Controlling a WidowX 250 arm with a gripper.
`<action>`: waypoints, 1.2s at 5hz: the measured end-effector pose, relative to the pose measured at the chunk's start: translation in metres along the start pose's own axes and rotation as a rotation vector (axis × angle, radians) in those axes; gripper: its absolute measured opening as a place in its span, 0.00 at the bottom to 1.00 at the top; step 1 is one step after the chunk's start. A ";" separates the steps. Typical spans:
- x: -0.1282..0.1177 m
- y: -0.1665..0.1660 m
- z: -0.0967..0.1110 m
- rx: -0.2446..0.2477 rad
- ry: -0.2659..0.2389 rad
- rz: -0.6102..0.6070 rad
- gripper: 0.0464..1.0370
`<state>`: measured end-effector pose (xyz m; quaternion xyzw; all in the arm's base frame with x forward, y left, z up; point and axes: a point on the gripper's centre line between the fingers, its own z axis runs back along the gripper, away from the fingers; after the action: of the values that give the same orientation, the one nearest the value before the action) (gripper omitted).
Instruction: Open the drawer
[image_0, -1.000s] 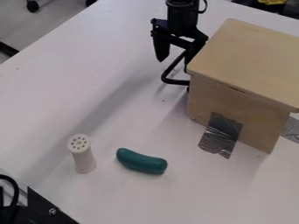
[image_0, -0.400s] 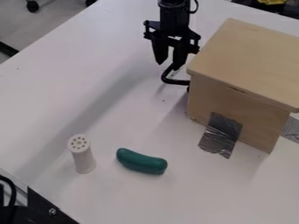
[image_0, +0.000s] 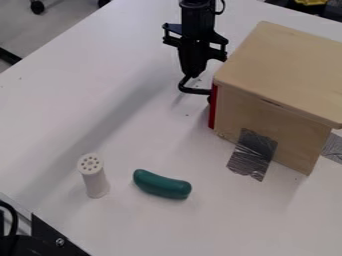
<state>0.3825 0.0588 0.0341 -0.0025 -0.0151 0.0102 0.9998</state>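
Note:
The gripper (image_0: 193, 74) hangs at the upper middle, left of the wooden box, with its fingers together on the upper part of the black drawer handle (image_0: 195, 91). Its fingertips hide that part of the handle. The light wooden box (image_0: 270, 115) holds the drawer, and a narrow strip of the red drawer front (image_0: 213, 106) stands out past the box's left edge. Most of the drawer is hidden by the box.
A white shaker with a holed top (image_0: 94, 176) stands upright at the lower left, and a green toy vegetable (image_0: 162, 185) lies beside it. Grey tape (image_0: 252, 154) runs from the box onto the table. Black hardware (image_0: 50, 239) occupies the lower-left corner.
The gripper has moved a little left and its fingers have come together on the handle. The handle has shifted slightly left, and the red drawer edge has come out of the box.

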 end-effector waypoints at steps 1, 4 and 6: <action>0.000 0.001 -0.001 0.004 -0.001 0.007 0.05; -0.003 0.024 0.002 0.019 0.004 0.055 0.05; 0.001 0.049 0.014 0.033 -0.018 0.103 0.05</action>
<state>0.3824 0.1079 0.0481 0.0134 -0.0239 0.0619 0.9977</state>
